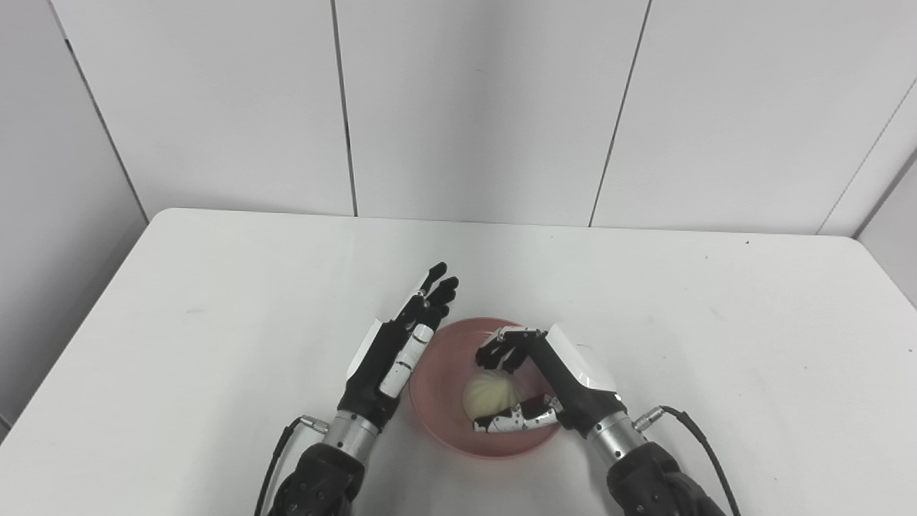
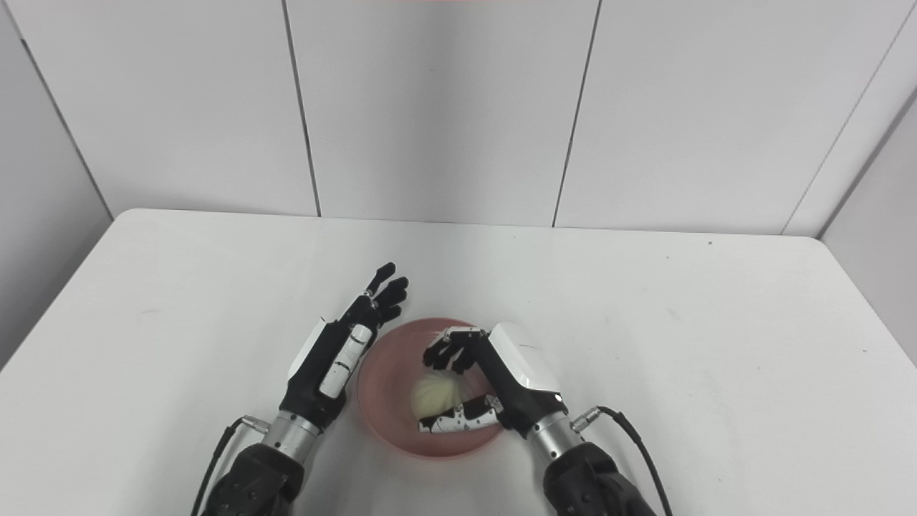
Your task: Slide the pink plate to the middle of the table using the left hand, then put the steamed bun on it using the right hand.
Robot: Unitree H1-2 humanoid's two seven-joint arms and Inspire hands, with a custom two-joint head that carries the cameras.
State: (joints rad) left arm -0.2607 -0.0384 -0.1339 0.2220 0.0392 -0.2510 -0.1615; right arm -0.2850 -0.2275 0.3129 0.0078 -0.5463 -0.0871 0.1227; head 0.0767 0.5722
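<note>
The pink plate [image 1: 444, 365] sits on the white table near the front, about midway across. A pale steamed bun [image 1: 488, 394] rests inside it. My right hand [image 1: 534, 383] reaches over the plate's right side. Its fingers [image 1: 501, 350] curl over the bun's far edge and its thumb lies against the near edge, so the hand is closed around the bun. My left hand [image 1: 401, 344] is open, fingers straight and pointing away, its edge lying along the plate's left rim.
The white table [image 1: 215, 301] reaches to grey wall panels at the back. Its left and right edges both show. A cable runs from each wrist toward the front edge.
</note>
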